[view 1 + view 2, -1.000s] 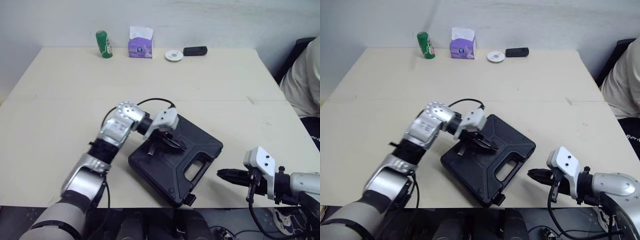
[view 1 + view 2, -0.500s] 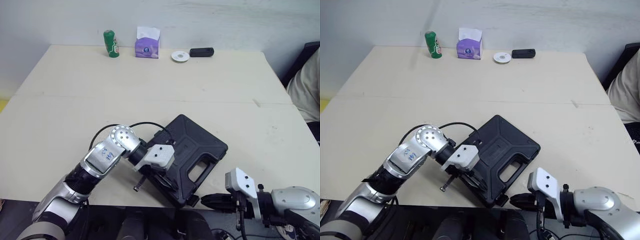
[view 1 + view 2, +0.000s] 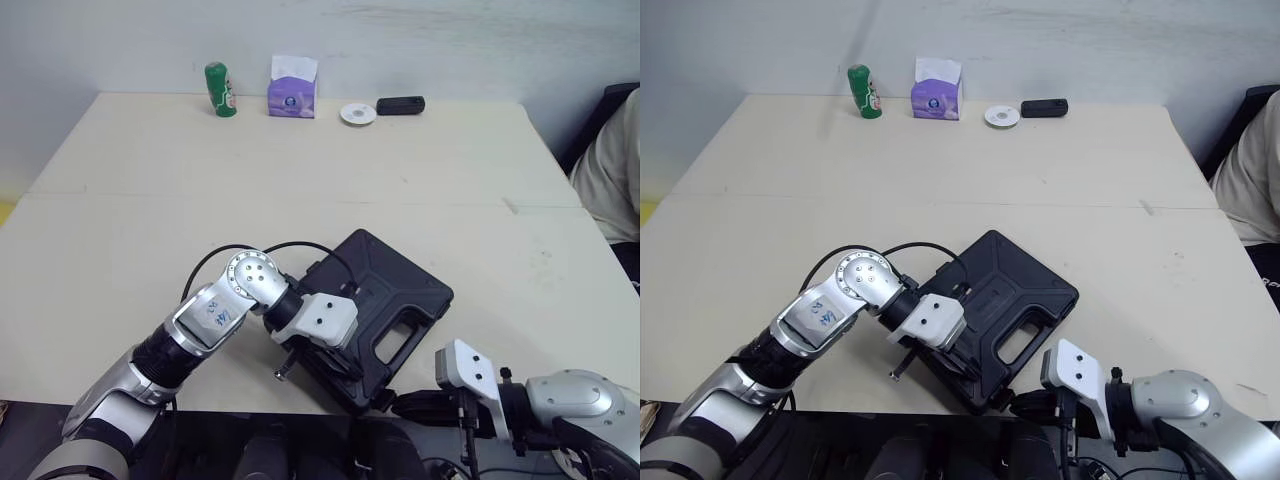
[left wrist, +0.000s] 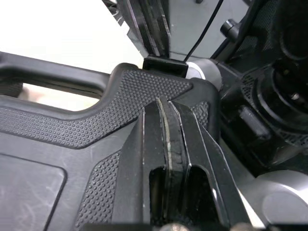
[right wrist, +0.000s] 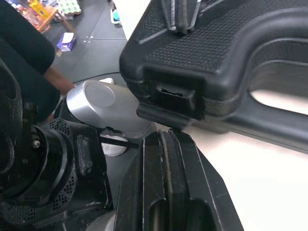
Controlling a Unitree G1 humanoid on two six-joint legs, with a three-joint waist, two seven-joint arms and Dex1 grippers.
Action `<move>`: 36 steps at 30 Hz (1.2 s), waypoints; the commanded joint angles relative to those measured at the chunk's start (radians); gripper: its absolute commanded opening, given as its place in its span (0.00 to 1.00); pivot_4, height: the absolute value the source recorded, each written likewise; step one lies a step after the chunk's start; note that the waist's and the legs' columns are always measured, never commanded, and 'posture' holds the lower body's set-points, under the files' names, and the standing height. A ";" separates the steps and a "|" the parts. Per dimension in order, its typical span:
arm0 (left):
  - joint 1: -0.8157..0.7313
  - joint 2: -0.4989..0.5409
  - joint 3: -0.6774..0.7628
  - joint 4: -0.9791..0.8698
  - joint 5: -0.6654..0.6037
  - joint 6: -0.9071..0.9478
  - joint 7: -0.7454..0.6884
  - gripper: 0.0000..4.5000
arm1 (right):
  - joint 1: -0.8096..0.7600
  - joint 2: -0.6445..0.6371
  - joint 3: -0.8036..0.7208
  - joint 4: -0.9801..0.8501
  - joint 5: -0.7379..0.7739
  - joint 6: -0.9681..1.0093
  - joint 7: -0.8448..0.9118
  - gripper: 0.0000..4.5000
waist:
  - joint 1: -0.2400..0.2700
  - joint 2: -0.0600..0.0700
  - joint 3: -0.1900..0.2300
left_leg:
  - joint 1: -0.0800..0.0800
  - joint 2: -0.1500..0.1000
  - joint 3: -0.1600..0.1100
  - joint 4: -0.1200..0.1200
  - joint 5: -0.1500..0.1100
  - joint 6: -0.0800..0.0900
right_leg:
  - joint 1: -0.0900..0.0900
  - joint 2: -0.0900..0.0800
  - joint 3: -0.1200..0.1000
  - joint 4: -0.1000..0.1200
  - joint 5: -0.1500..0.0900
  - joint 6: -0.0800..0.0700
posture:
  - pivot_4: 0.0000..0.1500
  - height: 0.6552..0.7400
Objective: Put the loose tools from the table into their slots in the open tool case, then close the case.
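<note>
We pin the closed tool case (image 3: 400, 300) with our left gripper (image 4: 162, 103) so our right gripper (image 5: 166, 135) can reach its latch (image 5: 173, 96), both with fingers pinched together, holding nothing.

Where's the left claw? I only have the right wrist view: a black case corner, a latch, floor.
Observer: The left claw is on top of the tool case, near its nearest corner, fingers shut and lying on the lid.
Operator: And my right claw relative to the table?
Observer: The right claw is off the table's front edge, just in front of that same corner of the case.
Operator: Anything else on the table?
Observer: Along the far edge there is a green can, a purple tissue box, a white disc and a black device.
</note>
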 commanded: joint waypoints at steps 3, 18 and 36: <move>0.033 0.035 -0.067 0.038 0.094 0.000 0.022 0.01 | -0.032 0.031 -0.005 -0.033 0.081 0.024 -0.026 0.00 | 0.000 0.000 0.000 | 0.000 0.000 0.000 0.000 0.000 0.000 | 0.000 0.000 0.000 0.000 0.000 0.000 | 1.00 0.86; 0.038 0.035 -0.081 0.026 0.093 -0.025 0.037 0.01 | -0.074 0.021 -0.067 -0.046 0.230 0.095 -0.113 0.00 | 0.001 0.004 -0.004 | 0.000 0.000 -0.002 -0.001 -0.001 0.001 | 0.001 0.000 -0.001 -0.002 0.000 0.000 | 1.00 0.86; 0.106 0.230 0.541 -0.062 -0.427 0.385 0.089 0.94 | -0.024 -0.164 -0.596 0.210 0.229 0.041 0.162 1.00 | -0.004 0.005 0.000 | -0.003 0.000 -0.001 -0.001 -0.001 0.000 | -0.002 0.001 -0.001 -0.001 0.001 0.001 | 1.00 0.86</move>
